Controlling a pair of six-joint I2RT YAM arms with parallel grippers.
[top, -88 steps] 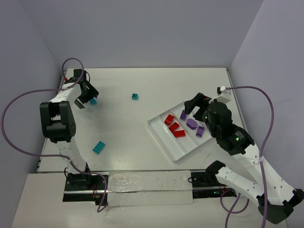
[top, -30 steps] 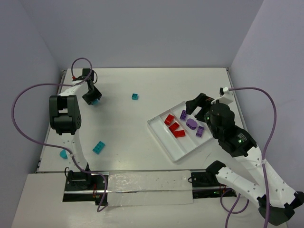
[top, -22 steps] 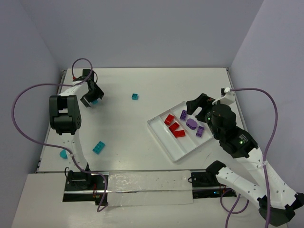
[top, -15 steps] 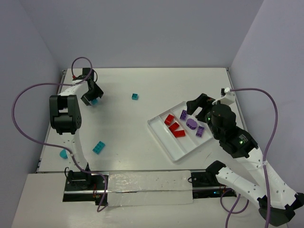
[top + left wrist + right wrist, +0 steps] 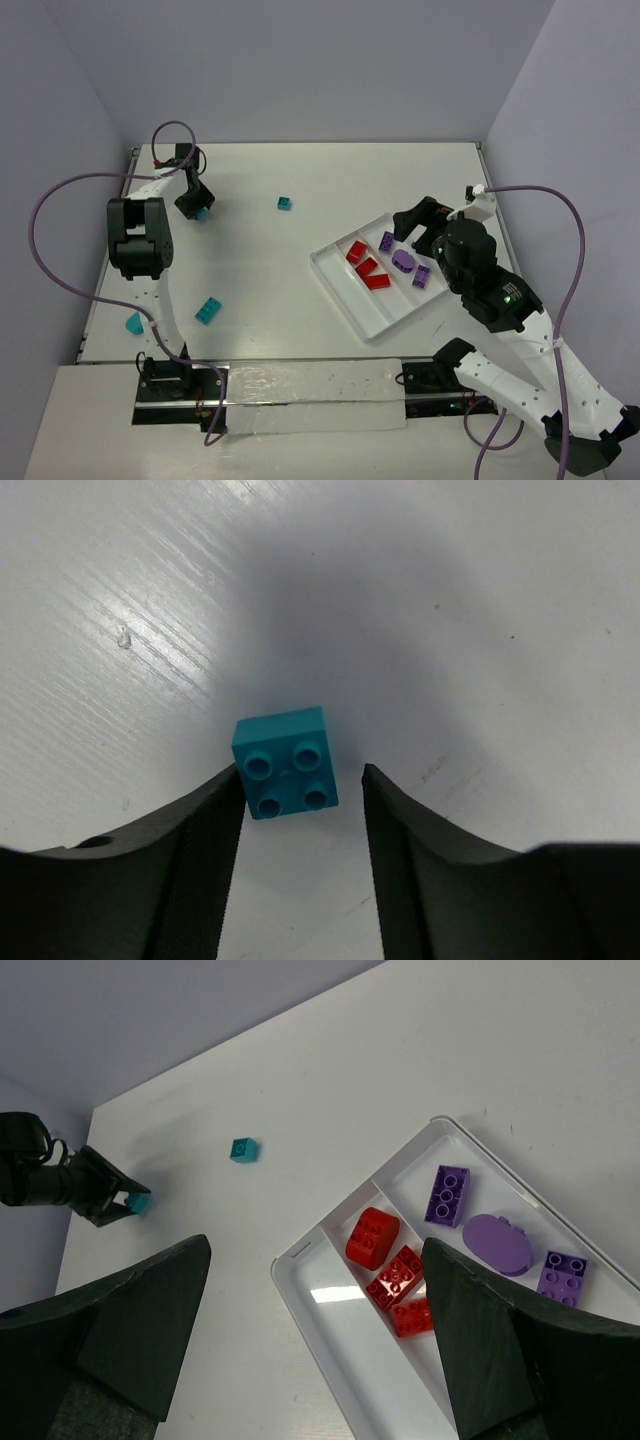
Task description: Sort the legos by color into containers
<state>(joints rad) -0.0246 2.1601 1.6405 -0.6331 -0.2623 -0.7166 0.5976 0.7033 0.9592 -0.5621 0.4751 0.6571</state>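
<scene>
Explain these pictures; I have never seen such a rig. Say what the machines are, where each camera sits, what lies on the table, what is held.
Two robot arms stand bolted at the near edge of a white table, each ending in a two-finger gripper. One camera looks down from above; one rides each wrist. The left gripper, fingers open, straddles a teal square four-stud plastic brick, not yet pinching it. The right gripper hangs open, empty, by a shallow white three-compartment tray: red bricks in its middle compartment, purple bricks in the rightmost. Loose on the table: a small teal brick, a longer teal brick, a rounded teal piece.
</scene>
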